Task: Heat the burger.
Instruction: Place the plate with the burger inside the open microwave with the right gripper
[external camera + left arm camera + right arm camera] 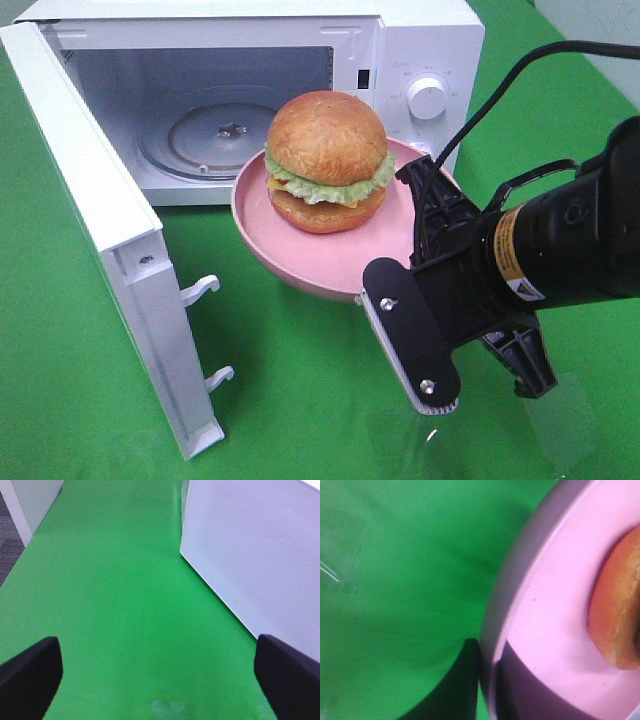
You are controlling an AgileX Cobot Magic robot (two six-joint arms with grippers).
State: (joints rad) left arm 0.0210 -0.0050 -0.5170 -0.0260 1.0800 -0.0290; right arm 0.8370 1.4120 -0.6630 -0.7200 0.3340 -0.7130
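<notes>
While one burger (326, 160) sits on one plate (290, 250), right gripper (380, 290) clamps its 5 o'clock rim; left gripper (160, 680), seen in wrist view only, fingers apart.

R arm (570, 235) enters from frame right, reaching toward centre – right gripper (388, 282) clamped tight on rim of plate (300, 262). Left gripper (160, 680) wide open – fingers (30, 677) in both lower corners of its wrist cam.
</notes>
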